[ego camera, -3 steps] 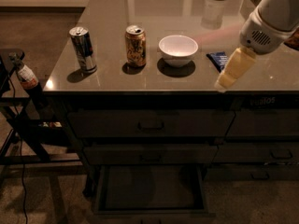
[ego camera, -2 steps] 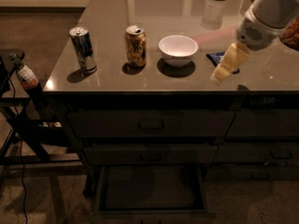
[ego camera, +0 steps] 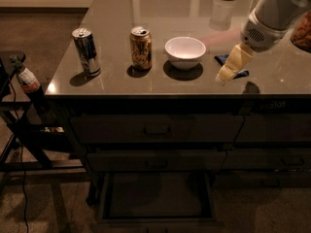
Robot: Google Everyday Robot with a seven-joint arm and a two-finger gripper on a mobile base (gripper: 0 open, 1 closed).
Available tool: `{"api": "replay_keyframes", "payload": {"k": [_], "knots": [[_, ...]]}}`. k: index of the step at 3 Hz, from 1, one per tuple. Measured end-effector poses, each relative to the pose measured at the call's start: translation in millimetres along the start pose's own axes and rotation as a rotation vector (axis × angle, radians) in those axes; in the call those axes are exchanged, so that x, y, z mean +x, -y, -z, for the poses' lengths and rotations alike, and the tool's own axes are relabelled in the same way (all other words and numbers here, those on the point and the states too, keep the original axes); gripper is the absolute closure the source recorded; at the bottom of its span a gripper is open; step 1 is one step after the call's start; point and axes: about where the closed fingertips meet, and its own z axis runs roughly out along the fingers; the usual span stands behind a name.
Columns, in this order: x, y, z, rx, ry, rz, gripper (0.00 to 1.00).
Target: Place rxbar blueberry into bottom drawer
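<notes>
The tool (ego camera: 227,71) hangs low over the worktop (ego camera: 146,13), at 3 o'clock from the white bowl (ego camera: 185,51). Its opening cannot be told, but it holds nothing. The rxbar blueberry (ego camera: 222,58) lies flat on the worktop just behind the tool, partly hidden. The bottom drawer (ego camera: 155,193) stands pulled out at 6 o'clock below the bowl.
</notes>
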Motion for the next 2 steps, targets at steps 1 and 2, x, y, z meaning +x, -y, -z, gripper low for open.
{"api": "replay_keyframes", "payload": {"k": [1,2], "knots": [[-4.2,8.6,-5.9,-0.043,0.05,-0.042,0.0],[-21.3,37.2,-17.3,-0.083,0.139,-0.143,0.0]]}}
